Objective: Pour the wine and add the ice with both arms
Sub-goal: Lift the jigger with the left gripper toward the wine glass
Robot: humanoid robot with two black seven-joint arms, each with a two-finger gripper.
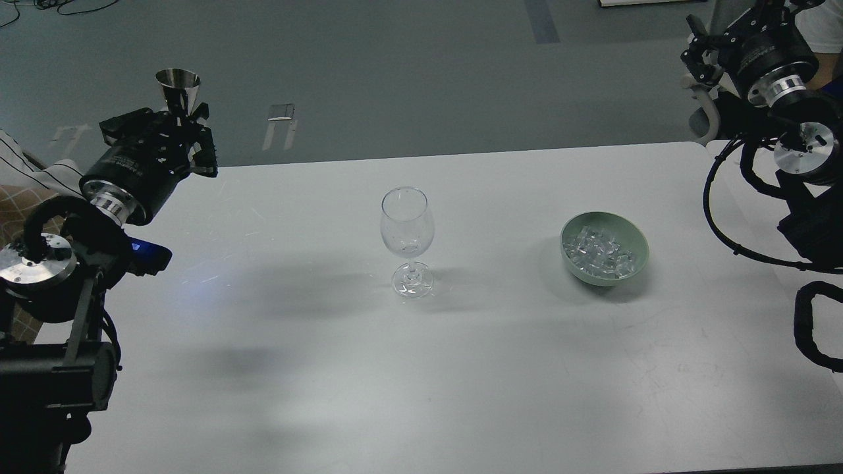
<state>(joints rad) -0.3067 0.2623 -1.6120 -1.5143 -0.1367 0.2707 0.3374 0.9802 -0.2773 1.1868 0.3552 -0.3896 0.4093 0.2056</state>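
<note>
A clear stemmed glass [407, 237] stands upright in the middle of the white table [421, 368]; I see no liquid in it. The ice [599, 253] is a heap of clear cubes in a pale green bowl [637, 242] to the right of the glass. My left gripper [179, 125] is shut on a small steel measuring cup [178, 85], held upright high above the table's far left corner. No wine shows. My right gripper [699, 49] is raised beyond the table's far right corner, empty; its fingers are too dark to tell apart.
The right arm's looped black cables [724, 217] hang over the table's right edge. Patterned cloth [26, 191] lies past the left edge. Grey floor with tape marks lies beyond the far edge.
</note>
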